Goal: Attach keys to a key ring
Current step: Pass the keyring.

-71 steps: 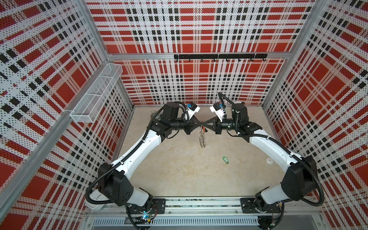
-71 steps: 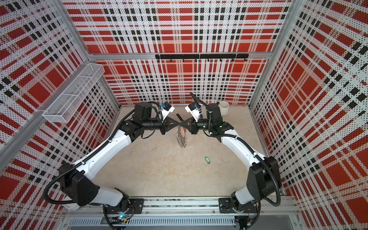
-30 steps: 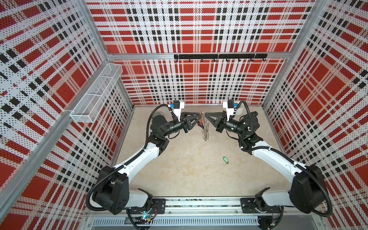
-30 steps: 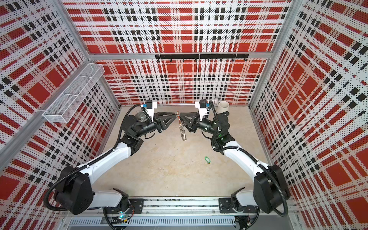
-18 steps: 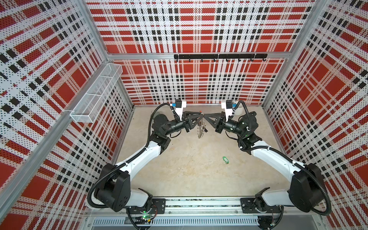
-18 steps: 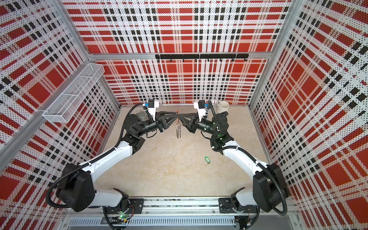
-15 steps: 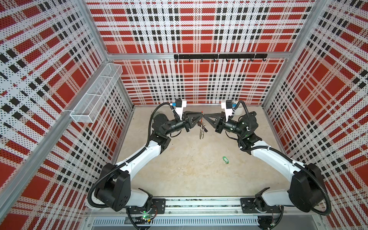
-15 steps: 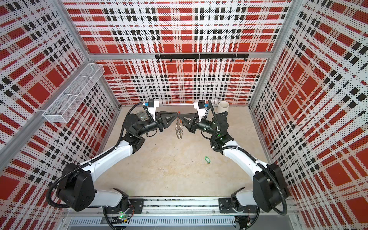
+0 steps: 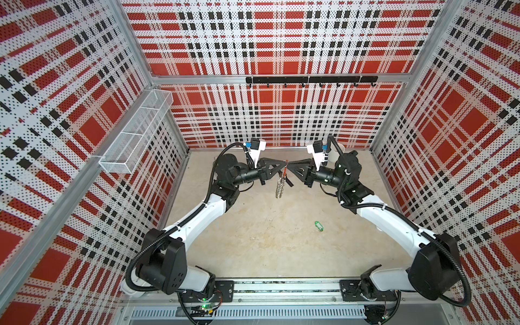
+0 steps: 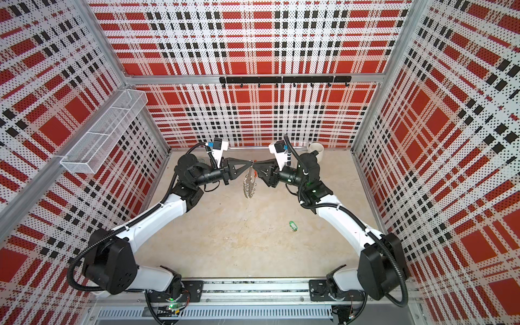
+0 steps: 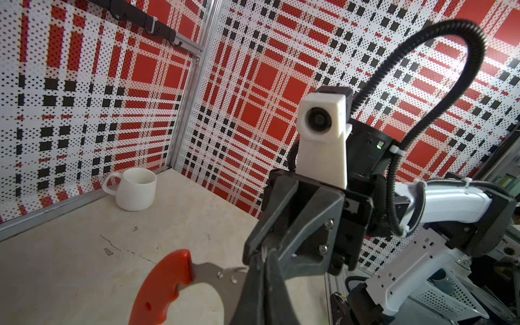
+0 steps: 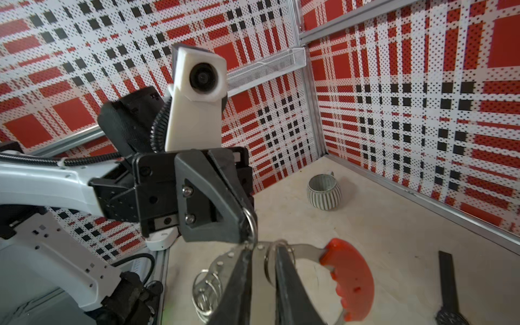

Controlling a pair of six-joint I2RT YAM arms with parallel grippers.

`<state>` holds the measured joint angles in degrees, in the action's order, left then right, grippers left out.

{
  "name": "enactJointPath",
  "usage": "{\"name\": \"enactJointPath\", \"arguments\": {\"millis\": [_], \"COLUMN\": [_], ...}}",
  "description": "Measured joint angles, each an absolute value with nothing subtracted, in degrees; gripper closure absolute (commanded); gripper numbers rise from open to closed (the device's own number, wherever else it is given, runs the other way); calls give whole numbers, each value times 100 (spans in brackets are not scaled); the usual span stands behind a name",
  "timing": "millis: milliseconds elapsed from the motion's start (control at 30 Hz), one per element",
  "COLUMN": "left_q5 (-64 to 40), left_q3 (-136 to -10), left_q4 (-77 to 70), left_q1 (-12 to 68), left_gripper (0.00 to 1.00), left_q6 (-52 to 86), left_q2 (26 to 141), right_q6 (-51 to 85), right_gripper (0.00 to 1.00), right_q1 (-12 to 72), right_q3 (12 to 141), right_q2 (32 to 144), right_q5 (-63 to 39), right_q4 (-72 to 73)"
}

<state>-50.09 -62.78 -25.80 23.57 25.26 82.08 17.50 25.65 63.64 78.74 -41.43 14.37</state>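
The key ring (image 9: pixel 280 184) (image 10: pixel 248 183) hangs in mid-air between both arms, a grey metal loop with a red segment (image 12: pixel 349 275) (image 11: pixel 163 281) and several small silver rings (image 12: pixel 208 292). My left gripper (image 9: pixel 283 163) (image 11: pixel 263 253) is shut on its upper edge. My right gripper (image 9: pixel 289 165) (image 12: pixel 263 249) faces it tip to tip, its jaws a little apart astride the metal band; one silver ring lies against a finger (image 12: pixel 287 284). The green key tag (image 9: pixel 319 226) (image 10: pixel 293 226) lies alone on the floor, nearer the right arm.
A white mug (image 11: pixel 135 188) (image 10: pixel 316 147) stands in the back right corner. A ribbed cup (image 12: pixel 323 191) and a black wristwatch strap (image 12: pixel 447 281) lie on the floor. A wire basket (image 9: pixel 135 135) hangs on the left wall and a hook rail (image 9: pixel 309 80) on the back wall.
The left gripper has closed onto the key ring's top. The right gripper's jaws, shut on it before, have parted slightly. The ring has swung a little.
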Motion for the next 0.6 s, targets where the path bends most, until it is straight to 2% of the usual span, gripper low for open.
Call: {"name": "enactJointPath", "arguments": {"millis": [200, 300, 600], "left_q5": [-4799, -4674, -4589], "left_q3": [-7830, -8154, -8265], "left_q4": [344, 1310, 2545], "left_q1": [2414, 2421, 2436], "left_gripper": [100, 100, 100], "left_q6": [655, 75, -504], "left_q2": [8604, 8779, 8833], "right_q6": [854, 661, 558], "right_gripper": [71, 69, 70], "right_q1": [2362, 2362, 2362], "right_q3": [7116, 7196, 7220], "right_q2": [8007, 8084, 8374], "right_q5": [-4292, -4434, -4799], "right_q4": [49, -261, -558]}}
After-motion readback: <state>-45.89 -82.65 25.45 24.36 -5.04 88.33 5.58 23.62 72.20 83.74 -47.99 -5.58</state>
